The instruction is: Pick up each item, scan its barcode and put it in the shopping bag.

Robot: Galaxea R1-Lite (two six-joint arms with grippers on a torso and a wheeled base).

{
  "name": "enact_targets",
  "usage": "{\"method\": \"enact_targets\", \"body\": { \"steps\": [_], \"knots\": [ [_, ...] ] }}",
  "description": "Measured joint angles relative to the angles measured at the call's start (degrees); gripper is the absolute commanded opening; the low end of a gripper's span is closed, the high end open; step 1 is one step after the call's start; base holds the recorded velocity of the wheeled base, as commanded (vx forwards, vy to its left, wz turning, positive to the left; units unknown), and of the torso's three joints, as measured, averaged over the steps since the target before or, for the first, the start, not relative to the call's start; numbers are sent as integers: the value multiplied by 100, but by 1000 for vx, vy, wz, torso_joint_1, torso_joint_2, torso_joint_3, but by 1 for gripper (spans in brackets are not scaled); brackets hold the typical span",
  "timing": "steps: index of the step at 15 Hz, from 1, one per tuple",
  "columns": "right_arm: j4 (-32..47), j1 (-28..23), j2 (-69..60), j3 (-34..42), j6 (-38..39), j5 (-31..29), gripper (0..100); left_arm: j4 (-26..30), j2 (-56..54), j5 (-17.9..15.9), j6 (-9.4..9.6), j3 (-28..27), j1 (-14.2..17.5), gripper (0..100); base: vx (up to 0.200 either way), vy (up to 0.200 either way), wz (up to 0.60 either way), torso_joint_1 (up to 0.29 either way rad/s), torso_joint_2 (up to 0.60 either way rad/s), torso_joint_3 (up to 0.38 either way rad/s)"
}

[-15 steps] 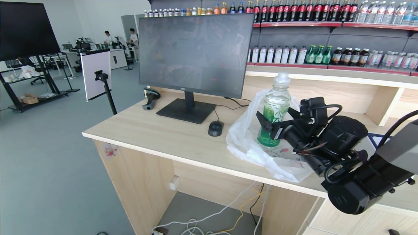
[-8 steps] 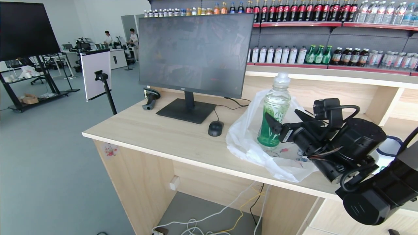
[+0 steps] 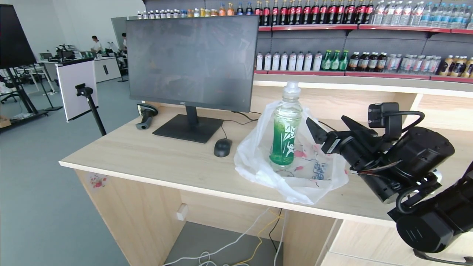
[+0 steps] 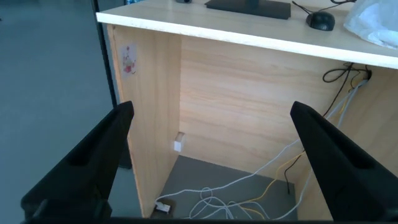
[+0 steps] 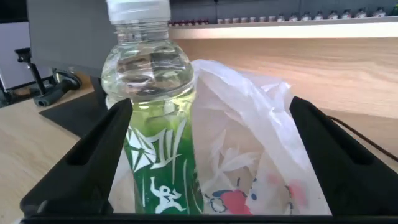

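A light wooden table (image 3: 155, 157) carries a white plastic bag (image 3: 258, 162) lying open around its middle. A clear bottle (image 3: 286, 127) with a green label and a white cap stands upright inside the bag, with the plastic rising behind and around it. The bag has red and blue print on its lower part.

The right claw (image 3: 325, 121) hangs just to the right of the bottle at label height, pointing left toward it. Its two black fingers are spread wide, grip nothing, and stand apart from the bottle. In the right wrist view the claw (image 5: 211, 102) frames the bottle (image 5: 152, 124) and the crumpled bag (image 5: 249, 130) between its spread fingers, and both lie beyond the tips.

The left claw (image 4: 211, 111) is low, below the table top, facing the table's near side. Its fingers are also spread wide and hold nothing. Beyond them are the table's (image 4: 249, 37) side panel and loose cables (image 4: 249, 186) on the floor underneath.

To the left of the bag on the table sit a black mouse (image 3: 223, 147), then a dark monitor (image 3: 192, 62) on a flat stand. A handheld scanner (image 3: 146, 115) rests at the far left, beside the monitor's base. Behind the table, shelves (image 3: 351, 61) hold rows of drink bottles.
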Motion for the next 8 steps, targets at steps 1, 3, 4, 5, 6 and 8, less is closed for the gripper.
{"method": "enact_targets", "body": {
  "steps": [1,3,4,5,6,8],
  "knots": [
    [-5,0,-20,0,0,0,100,2,0,0,4,0,2,100,0,0,-600,-2,2,2],
    [-11,-30,-63,22,-6,2,100,-6,0,-2,-7,0,0,100,0,0,0,0,0,0],
    [-9,-80,-80,34,-24,2,100,-4,0,0,-20,0,0,100,0,0,0,0,0,0],
    [-6,-148,-94,52,-57,2,100,-6,0,0,-26,0,5,100,0,0,0,0,0,0],
    [-20,-194,-107,63,-68,-5,100,-4,0,0,-23,0,2,100,0,-200,0,2,2,2],
    [-2,-229,-118,76,-68,2,100,-13,0,0,-23,0,10,100,0,-200,0,2,0,5]
  ]
}}
